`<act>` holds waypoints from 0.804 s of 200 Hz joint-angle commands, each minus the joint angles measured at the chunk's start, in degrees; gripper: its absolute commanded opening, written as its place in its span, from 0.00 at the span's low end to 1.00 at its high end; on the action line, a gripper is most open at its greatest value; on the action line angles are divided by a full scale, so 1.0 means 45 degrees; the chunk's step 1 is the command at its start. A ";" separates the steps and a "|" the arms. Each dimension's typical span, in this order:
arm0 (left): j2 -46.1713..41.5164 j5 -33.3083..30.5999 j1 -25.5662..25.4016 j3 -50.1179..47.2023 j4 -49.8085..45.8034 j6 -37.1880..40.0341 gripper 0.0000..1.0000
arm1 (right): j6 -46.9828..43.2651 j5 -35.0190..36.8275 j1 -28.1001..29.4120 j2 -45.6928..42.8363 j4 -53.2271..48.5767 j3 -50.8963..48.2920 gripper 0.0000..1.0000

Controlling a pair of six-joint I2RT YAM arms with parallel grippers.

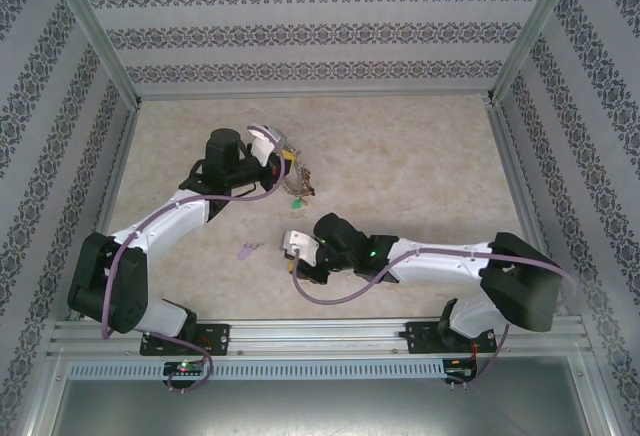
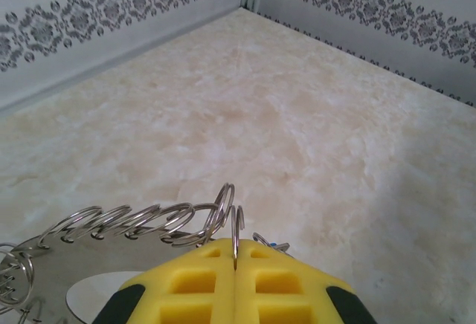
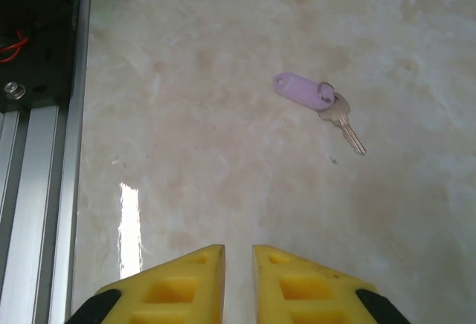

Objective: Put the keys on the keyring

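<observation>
The right end effector [image 3: 238, 253] hangs over the worktop [image 3: 223, 153], fingers a narrow gap apart and empty, with the lilac key [image 3: 305, 90] lying apart at its one o'clock. Farther out, toward three o'clock, the left end effector [image 2: 235, 261] is pinched tight on a loop of the keyring [image 2: 67, 261].

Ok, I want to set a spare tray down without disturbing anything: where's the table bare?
Bare: the wide stretch of table between the back wall and the right arm. Crowded: left of centre, where the left gripper pinches the keyring, with the lilac key near the right gripper.
</observation>
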 commanded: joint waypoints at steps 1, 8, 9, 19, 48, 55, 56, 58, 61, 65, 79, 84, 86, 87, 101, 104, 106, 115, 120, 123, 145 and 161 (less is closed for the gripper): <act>0.0205 0.0133 0.0351 0.0807 0.0202 -0.0225 0.00 | -0.0052 -0.0118 0.0237 0.0917 0.1439 0.0505 0.17; 0.0297 0.0050 0.0411 0.0922 0.0126 -0.0178 0.00 | -0.0049 -0.0118 0.0326 0.1284 0.1600 0.0688 0.16; 0.0306 0.0037 0.0425 0.0945 0.0113 -0.0172 0.00 | -0.0049 -0.0124 0.0334 0.1325 0.1617 0.0711 0.16; 0.0475 -0.0025 0.0492 0.1134 0.0010 -0.0100 0.00 | -0.0158 -0.0176 0.0475 0.1790 0.1706 0.1035 0.16; 0.0972 -0.0015 0.0800 0.1464 0.0119 -0.0302 0.00 | -0.0393 -0.0185 0.0748 0.3305 0.1884 0.2150 0.18; 0.1085 -0.0015 0.0875 0.1544 0.0119 -0.0357 0.00 | -0.0380 -0.0131 0.0750 0.3712 0.1879 0.2457 0.19; 0.1100 -0.0015 0.0892 0.1549 0.0119 -0.0359 0.00 | -0.0381 -0.0110 0.0742 0.3760 0.1874 0.2514 0.19; 0.1131 -0.0025 0.0928 0.1577 0.0119 -0.0386 0.00 | -0.0376 -0.0095 0.0750 0.3873 0.1860 0.2590 0.19; 0.1188 -0.0016 0.0959 0.1589 0.0133 -0.0414 0.00 | -0.0408 -0.0039 0.0753 0.4030 0.1828 0.2763 0.19; 0.1256 -0.0025 0.0994 0.1627 0.0132 -0.0464 0.00 | -0.0420 0.0061 0.0752 0.4250 0.1779 0.2968 0.20; 0.1410 -0.0015 0.1156 0.1674 0.0214 -0.0556 0.00 | -0.0498 0.0453 0.0752 0.4954 0.1575 0.3666 0.20; 0.1456 -0.0032 0.1179 0.1681 0.0233 -0.0576 0.00 | -0.0448 0.0619 0.0743 0.5179 0.1585 0.3865 0.20; 0.1464 -0.0034 0.1205 0.1698 0.0235 -0.0577 0.00 | -0.0418 0.0688 0.0741 0.5273 0.1578 0.3939 0.21; 0.1475 -0.0034 0.1223 0.1695 0.0236 -0.0587 0.00 | -0.0390 0.0709 0.0737 0.5321 0.1586 0.3997 0.21; 0.1558 -0.0020 0.1347 0.1755 0.0169 -0.0578 0.00 | -0.0216 0.1060 0.0714 0.5935 0.1479 0.4646 0.24; 0.1563 -0.0016 0.1375 0.1762 0.0149 -0.0577 0.00 | -0.0173 0.1108 0.0699 0.6070 0.1463 0.4790 0.24; 0.1569 -0.0015 0.1401 0.1777 0.0131 -0.0562 0.00 | -0.0134 0.1137 0.0696 0.6170 0.1425 0.4873 0.24; 0.1562 0.0010 0.1463 0.1790 0.0110 -0.0531 0.00 | -0.0070 0.1199 0.0657 0.6557 0.1280 0.5345 0.25; 0.1547 0.0005 0.1509 0.1777 0.0118 -0.0519 0.00 | -0.0052 0.1209 0.0638 0.6762 0.1176 0.5587 0.26; 0.1545 0.0004 0.1510 0.1755 0.0119 -0.0509 0.00 | -0.0013 0.1210 0.0626 0.6867 0.1125 0.5723 0.27; 0.1441 0.0033 0.1608 0.1753 -0.0006 -0.0450 0.00 | 0.0233 0.1220 0.0511 0.7546 0.0851 0.6566 0.31; 0.1339 0.0046 0.1593 0.1765 -0.0200 -0.0349 0.00 | 0.0369 0.1309 0.0408 0.7924 0.0743 0.6972 0.33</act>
